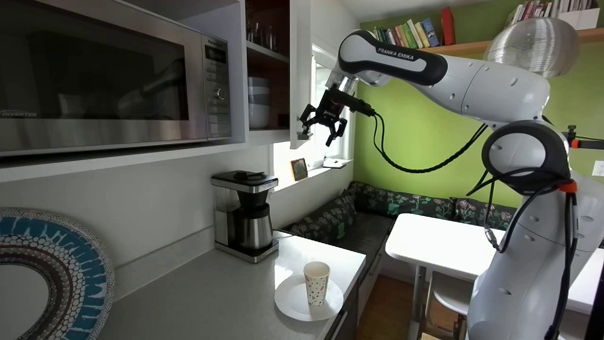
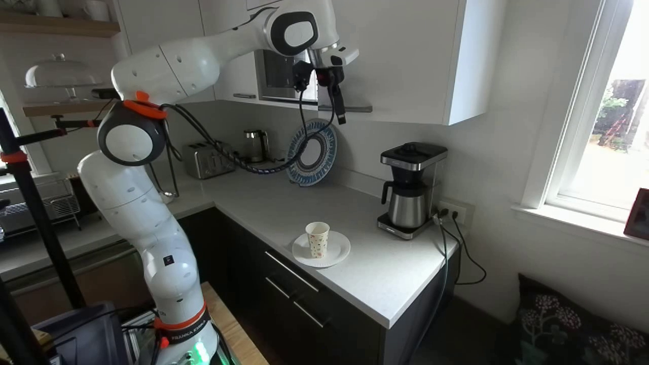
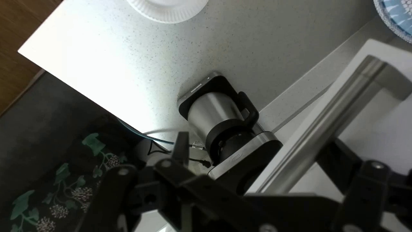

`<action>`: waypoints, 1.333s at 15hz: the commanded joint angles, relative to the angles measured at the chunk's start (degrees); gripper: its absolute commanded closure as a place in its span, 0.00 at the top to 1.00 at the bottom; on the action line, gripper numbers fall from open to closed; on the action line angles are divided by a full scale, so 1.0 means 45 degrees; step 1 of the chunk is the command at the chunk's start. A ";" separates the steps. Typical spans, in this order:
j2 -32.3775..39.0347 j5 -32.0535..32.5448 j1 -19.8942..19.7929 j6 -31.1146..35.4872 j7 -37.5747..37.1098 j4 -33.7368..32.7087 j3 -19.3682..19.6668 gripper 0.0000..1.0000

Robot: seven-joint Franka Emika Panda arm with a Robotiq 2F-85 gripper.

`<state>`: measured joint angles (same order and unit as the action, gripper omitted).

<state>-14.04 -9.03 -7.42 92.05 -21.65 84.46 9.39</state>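
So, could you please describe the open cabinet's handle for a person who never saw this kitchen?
Find the white wall cabinet between the microwave and the window. Its door stands open; the handle is the grey bar low on that door. Unlike the drawer handles below, it has the open hand close by.

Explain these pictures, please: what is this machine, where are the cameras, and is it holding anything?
This is a white, jointed robot arm; the black tool at its end is for grasping. Two pictures come from cameras standing apart from it; the third looks down from a camera near the tool. On the counter, a paper cup stands on a paper plate near a coffee maker, with a patterned plate farther along. The tool is open by the handle of a cupboard door; whether they touch is unclear, but nothing appears gripped.
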 commanded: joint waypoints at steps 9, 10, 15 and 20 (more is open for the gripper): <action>-0.0309 0.0469 -0.0697 -0.0223 0.3584 0.1147 0.1096 1.00; -0.0388 0.0547 -0.0766 -0.0269 0.3667 0.1226 0.1157 1.00; -0.1195 0.0938 -0.1189 -0.0423 0.4038 0.2161 0.1481 1.00; -0.1839 0.1536 -0.1779 0.0029 0.4255 0.2842 0.1907 1.00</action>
<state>-22.44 -7.74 -12.78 89.96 -5.30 91.72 16.98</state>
